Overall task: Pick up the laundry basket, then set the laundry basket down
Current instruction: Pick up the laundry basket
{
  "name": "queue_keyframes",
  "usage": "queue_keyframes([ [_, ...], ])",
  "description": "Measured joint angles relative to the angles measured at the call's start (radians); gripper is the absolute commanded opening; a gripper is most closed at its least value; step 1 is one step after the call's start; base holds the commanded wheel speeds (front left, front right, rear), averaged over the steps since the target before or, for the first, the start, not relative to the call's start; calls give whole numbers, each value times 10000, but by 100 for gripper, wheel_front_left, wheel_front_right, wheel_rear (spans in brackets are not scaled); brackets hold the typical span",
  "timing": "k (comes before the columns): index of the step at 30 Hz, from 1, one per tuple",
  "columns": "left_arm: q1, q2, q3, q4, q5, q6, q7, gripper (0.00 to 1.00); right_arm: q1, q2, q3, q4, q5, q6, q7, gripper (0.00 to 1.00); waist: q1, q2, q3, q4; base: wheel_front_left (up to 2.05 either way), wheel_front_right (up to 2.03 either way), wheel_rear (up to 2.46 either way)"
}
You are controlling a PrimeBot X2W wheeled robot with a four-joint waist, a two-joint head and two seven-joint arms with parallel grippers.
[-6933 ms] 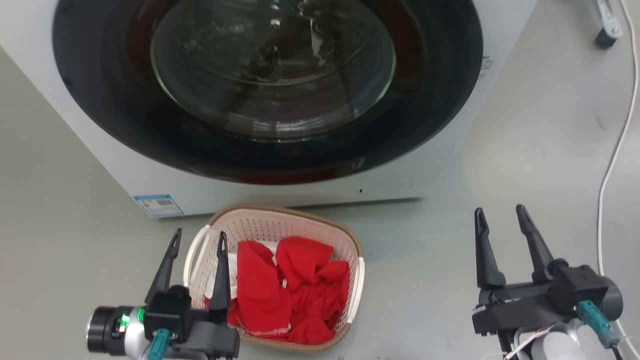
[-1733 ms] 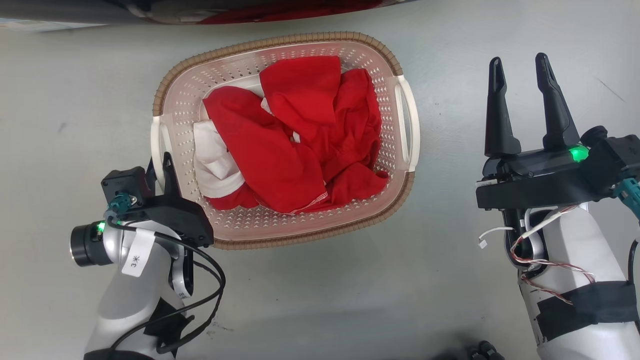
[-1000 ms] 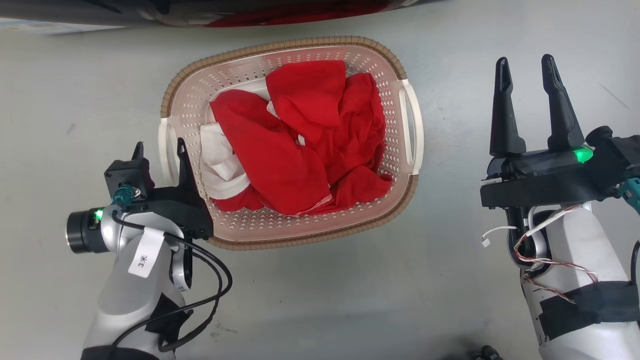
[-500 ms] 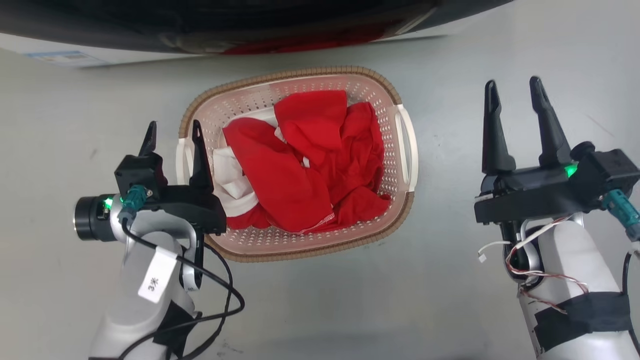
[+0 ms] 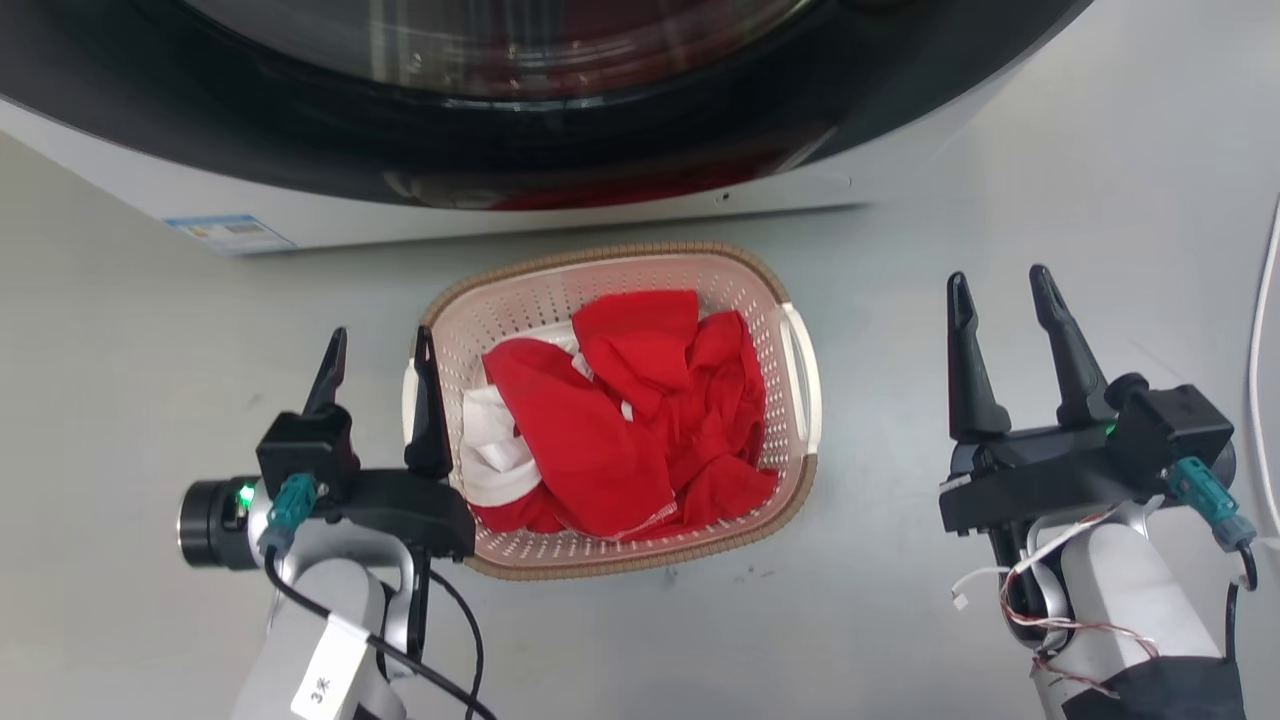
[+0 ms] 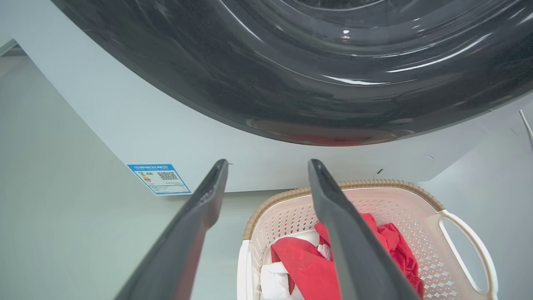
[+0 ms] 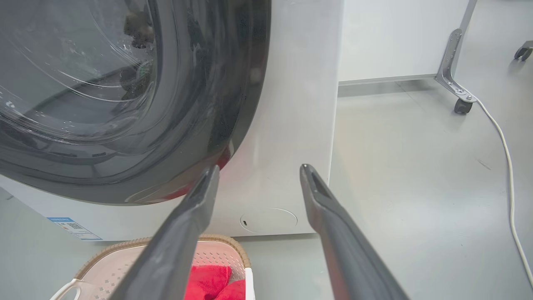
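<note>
In the head view we see the laundry basket (image 5: 600,262) standing on the grey floor (image 5: 150,350), just in front of the washing machine (image 5: 300,215) and apart from its white front panel. It holds crumpled red clothes (image 5: 620,420) over a white cloth (image 5: 490,460). The left gripper (image 5: 381,340) is at the basket's left end with its 2 fingers spread and nothing between them; the inner finger overlaps the basket's left wall, the outer one lies over bare floor. The right gripper (image 5: 1000,280) is well to the right of the basket, also spread and empty, and a white cable (image 5: 1262,330) runs along the floor at the far right edge. In the left wrist view the 2 dark fingers rise apart, gripping nothing; the right one crosses in front of the basket's brown rim, the basket's near corner shows low between them, and the far white handle (image 6: 470,241) shows at the right. A blue label (image 6: 160,178) sits on the machine's panel below the dark round door (image 6: 291,83). In the right wrist view the fingers stand apart and empty before the machine's lower corner; a corner of the basket with red cloth peeks in at the bottom left, and a wheeled metal leg (image 7: 458,89) stands at the upper right beside the cable.
</note>
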Motion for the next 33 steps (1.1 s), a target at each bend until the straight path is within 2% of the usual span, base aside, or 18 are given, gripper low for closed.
queue_keyframes([
  [12,1639,35,178,-876,40,2,0,100,1154,33,184,71,109,-77,2,100,-1,-1,-1749,206,0,0,0],
  [33,4708,105,374,-1927,393,2,0,100,3746,81,1135,247,642,-550,4,100,-2,-1,-4841,407,0,0,0],
])
